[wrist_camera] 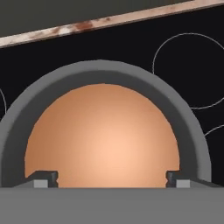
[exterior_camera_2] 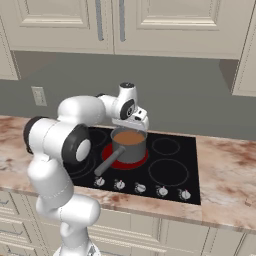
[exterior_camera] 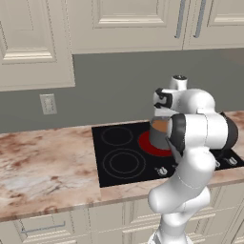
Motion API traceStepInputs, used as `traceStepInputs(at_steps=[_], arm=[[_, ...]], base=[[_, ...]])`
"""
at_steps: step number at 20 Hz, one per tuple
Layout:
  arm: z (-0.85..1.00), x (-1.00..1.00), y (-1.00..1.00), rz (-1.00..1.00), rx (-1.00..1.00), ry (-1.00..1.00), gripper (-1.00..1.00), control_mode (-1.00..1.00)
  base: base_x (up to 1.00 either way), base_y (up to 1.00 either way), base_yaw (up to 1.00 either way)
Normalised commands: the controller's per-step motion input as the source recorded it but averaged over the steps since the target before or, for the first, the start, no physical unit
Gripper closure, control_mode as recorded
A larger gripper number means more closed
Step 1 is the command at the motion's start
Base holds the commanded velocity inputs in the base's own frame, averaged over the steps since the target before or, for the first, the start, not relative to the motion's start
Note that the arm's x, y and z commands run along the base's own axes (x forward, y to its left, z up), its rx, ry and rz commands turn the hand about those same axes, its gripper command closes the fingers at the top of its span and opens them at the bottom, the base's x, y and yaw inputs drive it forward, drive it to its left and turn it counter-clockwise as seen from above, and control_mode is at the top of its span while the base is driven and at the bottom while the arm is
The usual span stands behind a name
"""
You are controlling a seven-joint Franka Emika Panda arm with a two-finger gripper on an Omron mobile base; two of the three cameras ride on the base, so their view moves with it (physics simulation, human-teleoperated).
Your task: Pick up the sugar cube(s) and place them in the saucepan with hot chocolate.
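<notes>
Gripper (wrist_camera: 111, 178) is hovering right over the hot chocolate (wrist_camera: 103, 135) in the saucepan (exterior_camera_2: 131, 146), fingers spread with nothing between; descending risks dunking them.

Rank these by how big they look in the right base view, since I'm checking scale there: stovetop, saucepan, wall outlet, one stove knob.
1. Stovetop
2. Saucepan
3. Wall outlet
4. Stove knob, though it sits nearer the camera than the outlet.
</notes>
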Motion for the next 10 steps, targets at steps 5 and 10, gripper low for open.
traceStepInputs(at_steps=[5, 10], arm=[[0.55, -0.24, -0.16, -0.08, 0.0, -0.09, -1.0, -1.0], [0.32, -0.35, -0.23, -0.11, 0.0, -0.14, -1.0, -1.0]], base=[[0.0, 0.0, 0.0], [0.0, 0.0, 0.0]])
